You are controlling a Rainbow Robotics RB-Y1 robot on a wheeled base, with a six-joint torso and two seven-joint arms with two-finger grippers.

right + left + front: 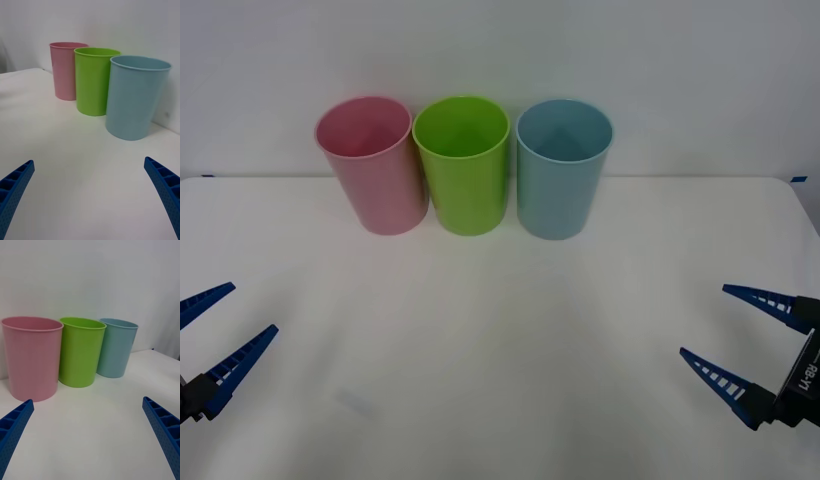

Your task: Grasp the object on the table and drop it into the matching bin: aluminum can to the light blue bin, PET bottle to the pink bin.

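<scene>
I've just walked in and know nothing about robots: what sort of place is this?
Probably a lab bench set up for a sorting test. A plain white table against a bare wall carries three buckets in a row: the pink bin, a green bucket and the light blue bin. The left gripper and right gripper wait open at either side.

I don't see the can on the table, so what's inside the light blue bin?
The light blue bin shows bare inner wall near the rim. Its bottom is hidden by the wall, so a can there cannot be ruled out.

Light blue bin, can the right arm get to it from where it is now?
Probably yes: the right end effector is open, and bare table lies between it and the light blue bin.
</scene>
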